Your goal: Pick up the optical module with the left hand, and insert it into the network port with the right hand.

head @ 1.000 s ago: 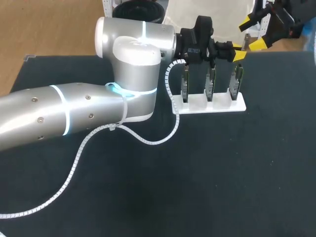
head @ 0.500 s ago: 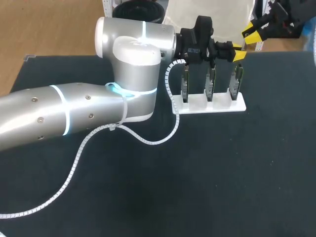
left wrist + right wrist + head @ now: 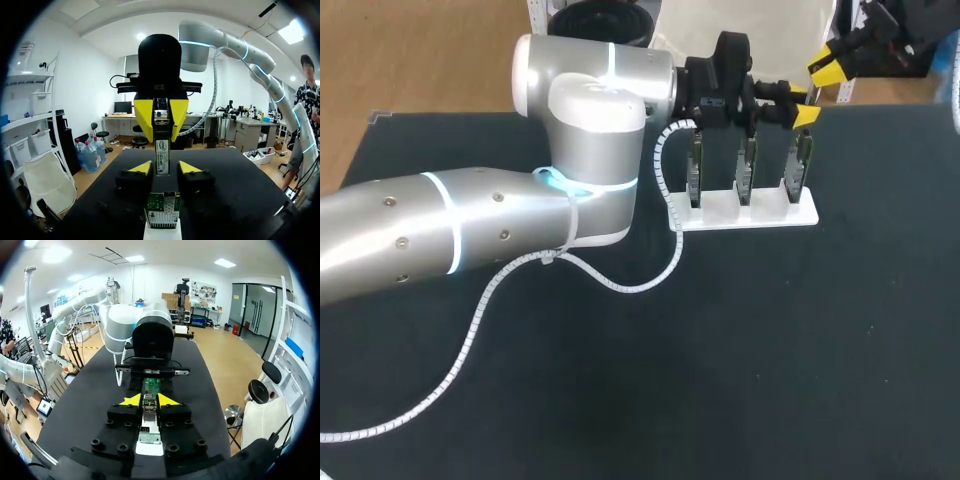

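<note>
The right gripper (image 3: pixel 149 400) is closed narrow on the optical module (image 3: pixel 161 152), one yellow finger flat against each side. The module's free end hangs in the gap between the fingers of the left gripper (image 3: pixel 164 168). Those fingers stand wider than the module with daylight on either side, so I'd say the left holds nothing.

Directly beneath that meeting point is a green network card (image 3: pixel 163 204), upright in a white rack (image 3: pixel 790 215) near the far edge of the dark table (image 3: pixel 720 350). The rack carries three such cards side by side.

To my eye the module belongs to the right arm now, and the insertion is what remains. To do it well, the left fingers should spread and back off straight away from the module, not along its length, so they don't nudge it askew. Then the right arm wants the module square over the port on the card's top edge. It should go in straight along its own axis, gently, since a tilted push could rock the card in its slot.
</note>
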Robot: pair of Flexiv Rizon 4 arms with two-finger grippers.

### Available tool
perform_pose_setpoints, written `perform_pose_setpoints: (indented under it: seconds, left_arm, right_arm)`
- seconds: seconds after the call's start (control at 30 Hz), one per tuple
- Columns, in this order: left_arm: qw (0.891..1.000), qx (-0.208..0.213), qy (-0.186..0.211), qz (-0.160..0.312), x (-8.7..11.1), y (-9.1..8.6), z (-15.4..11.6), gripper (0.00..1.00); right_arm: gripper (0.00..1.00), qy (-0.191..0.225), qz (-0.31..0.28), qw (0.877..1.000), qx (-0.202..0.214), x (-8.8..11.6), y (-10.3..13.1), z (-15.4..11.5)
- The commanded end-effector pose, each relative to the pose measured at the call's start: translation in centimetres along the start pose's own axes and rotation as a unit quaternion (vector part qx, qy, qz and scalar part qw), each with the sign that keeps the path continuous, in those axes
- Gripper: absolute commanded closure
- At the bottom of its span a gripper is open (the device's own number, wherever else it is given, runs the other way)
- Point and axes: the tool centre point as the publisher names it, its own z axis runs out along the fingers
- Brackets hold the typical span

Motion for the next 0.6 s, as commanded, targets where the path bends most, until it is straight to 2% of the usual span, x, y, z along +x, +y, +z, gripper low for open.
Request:
perform_pose_setpoints:
  seconds: [0.03,0.3,0.6]
  left_arm:
    - [1.0,0.0,0.001,0.0,0.0,0.1,0.1,0.0]
    - [0.999,-0.006,0.035,0.009,-0.4,0.1,-0.1,0.0]
    - [0.995,-0.028,0.092,-0.013,0.3,0.3,-1.3,0.0]
  right_arm:
    - [1.0,-0.001,-0.001,1.0,0.002,0.0,0.1,0.0]
    - [1.0,-0.002,0.001,1.0,0.003,0.2,-0.1,0.0]
    - [1.0,-0.001,0.004,1.0,0.003,0.4,-0.4,-0.1]
